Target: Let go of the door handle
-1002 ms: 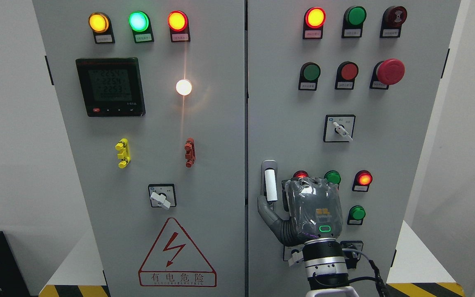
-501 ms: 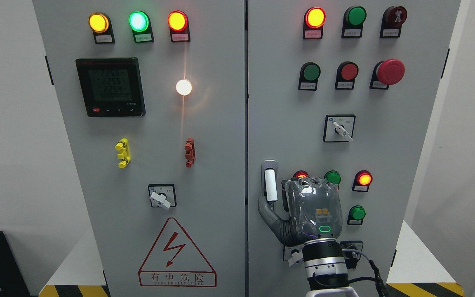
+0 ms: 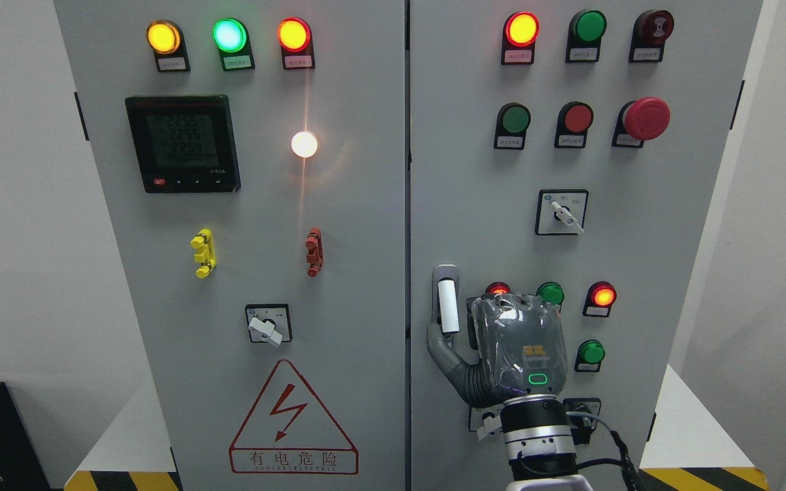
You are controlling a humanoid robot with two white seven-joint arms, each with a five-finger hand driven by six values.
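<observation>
Head view, right robot hand (image 3: 502,348) unmoved, beside door handle (image 3: 447,305)

Cabinet doors (image 3: 366,225): matt grey painted metal; door handle (image 3: 447,305): smooth white plastic grip on metal plate; right hand (image 3: 519,348): glossy translucent grey plastic shell, brushed metal wrist (image 3: 537,436).

An industrial electrical room or training lab is showing here: a grey two-door control cabinet (image 3: 338,286) is filling the view, indicator lamps (image 3: 228,35) glowing, with a digital meter (image 3: 182,143), emergency stop button (image 3: 646,118) and high-voltage warning triangle (image 3: 292,421).
</observation>
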